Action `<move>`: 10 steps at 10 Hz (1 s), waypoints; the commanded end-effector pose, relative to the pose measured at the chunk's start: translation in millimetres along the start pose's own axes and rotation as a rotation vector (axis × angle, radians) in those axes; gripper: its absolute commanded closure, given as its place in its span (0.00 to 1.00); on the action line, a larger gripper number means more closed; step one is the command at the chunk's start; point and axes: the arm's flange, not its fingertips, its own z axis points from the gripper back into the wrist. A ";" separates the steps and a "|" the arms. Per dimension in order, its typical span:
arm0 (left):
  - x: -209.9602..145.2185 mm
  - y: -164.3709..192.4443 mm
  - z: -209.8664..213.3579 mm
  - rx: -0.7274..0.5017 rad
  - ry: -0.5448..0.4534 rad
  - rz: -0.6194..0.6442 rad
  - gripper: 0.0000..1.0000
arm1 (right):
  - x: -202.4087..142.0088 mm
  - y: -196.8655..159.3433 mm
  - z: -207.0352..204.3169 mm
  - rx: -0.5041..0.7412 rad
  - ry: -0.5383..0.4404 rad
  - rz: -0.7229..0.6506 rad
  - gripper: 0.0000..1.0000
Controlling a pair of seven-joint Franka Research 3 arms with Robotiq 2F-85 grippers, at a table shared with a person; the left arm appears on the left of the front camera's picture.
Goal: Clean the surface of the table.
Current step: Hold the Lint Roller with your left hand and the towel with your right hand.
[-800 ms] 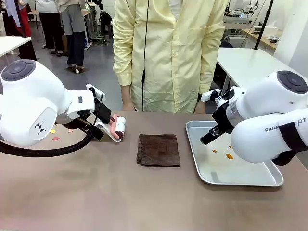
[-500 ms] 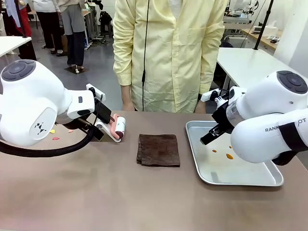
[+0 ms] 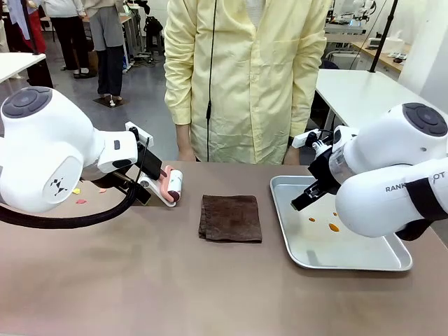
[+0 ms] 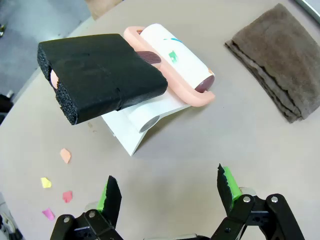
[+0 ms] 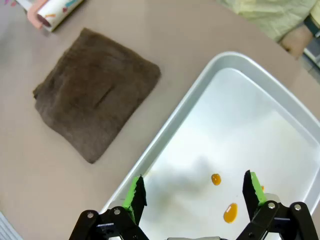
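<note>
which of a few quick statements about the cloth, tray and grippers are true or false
The brown cloth lies on the table, left of the tray. True.
The tray holds orange spots. True.
The left gripper is shut on the lint roller. False: it is open, apart from the roller.
The cloth lies in the tray. False: it lies beside it, on the table.
The right gripper is open over the tray. True.

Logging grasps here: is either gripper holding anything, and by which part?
Nothing is held. The left gripper is open above the table; the right gripper is open above the tray.
</note>
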 end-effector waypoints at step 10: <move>-19.0 -0.5 38.5 -0.180 0.067 0.097 0.00 | -24.1 -2.9 38.5 0.142 0.124 -0.062 0.00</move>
